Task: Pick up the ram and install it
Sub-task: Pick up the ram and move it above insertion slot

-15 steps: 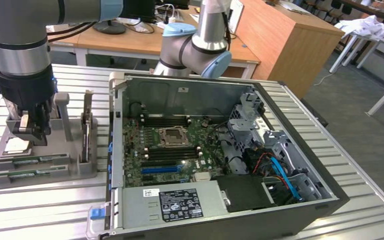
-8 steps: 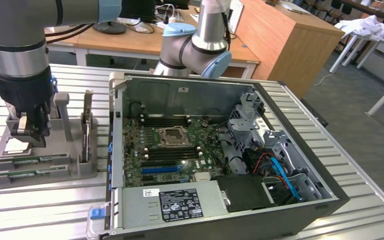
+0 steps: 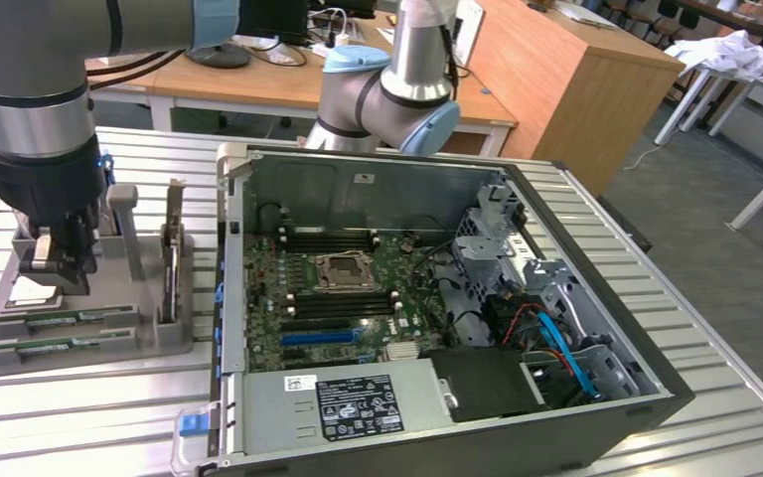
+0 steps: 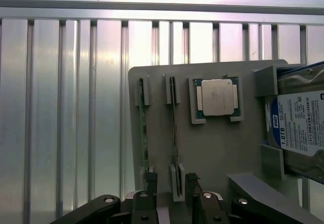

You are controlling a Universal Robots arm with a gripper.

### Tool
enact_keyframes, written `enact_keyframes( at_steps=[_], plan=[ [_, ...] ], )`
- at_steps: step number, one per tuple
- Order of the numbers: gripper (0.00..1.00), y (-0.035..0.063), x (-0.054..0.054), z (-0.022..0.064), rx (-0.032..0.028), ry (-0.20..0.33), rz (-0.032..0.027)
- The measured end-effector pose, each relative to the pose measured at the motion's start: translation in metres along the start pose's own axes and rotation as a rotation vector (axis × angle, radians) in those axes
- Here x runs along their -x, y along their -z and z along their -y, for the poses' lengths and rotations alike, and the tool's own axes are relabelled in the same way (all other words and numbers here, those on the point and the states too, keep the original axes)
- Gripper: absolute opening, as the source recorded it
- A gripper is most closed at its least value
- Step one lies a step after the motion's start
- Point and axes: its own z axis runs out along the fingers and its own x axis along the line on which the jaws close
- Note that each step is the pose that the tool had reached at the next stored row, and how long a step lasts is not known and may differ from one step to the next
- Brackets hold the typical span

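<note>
Two green ram sticks stand on edge in slots of a grey holder (image 4: 212,148). One ram stick (image 4: 143,127) lies just outside my fingers, and the other ram stick (image 4: 174,133) runs in line with the gap between them. My gripper (image 4: 171,186) hovers open above the end of that second stick, with nothing between its fingers. In the exterior view the gripper (image 3: 60,270) hangs low over the holder (image 3: 156,338) at the left, just behind the two ram sticks (image 3: 57,320).
A silver processor chip (image 4: 217,97) and a hard drive with a blue-white label (image 4: 298,127) share the holder. An open computer case (image 3: 620,298) with its motherboard (image 3: 342,288) lies at the exterior view's right of the holder, on a slatted metal table (image 3: 76,417).
</note>
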Motion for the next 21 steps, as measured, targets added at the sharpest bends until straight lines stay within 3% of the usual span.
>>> enact_keyframes(
  at_steps=[21],
  plan=[
    [0.36, -0.0094, -0.0081, -0.0039, 0.0001, 0.002, -0.0002]
  ],
)
